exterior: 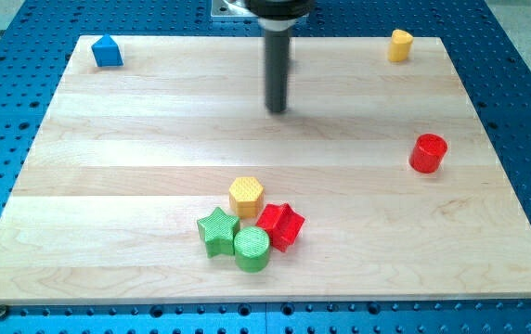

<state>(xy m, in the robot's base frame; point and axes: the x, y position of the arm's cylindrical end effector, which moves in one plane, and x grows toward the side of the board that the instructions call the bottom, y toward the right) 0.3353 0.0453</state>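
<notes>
- Seven blocks lie on the pale wooden tabletop (135, 139); my tip (276, 109) touches none and has no fingers, so it holds nothing.
- Nearest is the cluster well toward the view's bottom: yellow hexagon (246, 195), green star (217, 230), green cylinder (252, 249), red star (281, 224), packed touching, ribbed.
- Far off: red cylinder (427, 153), blue block (107, 52), yellow block (399, 44).
</notes>
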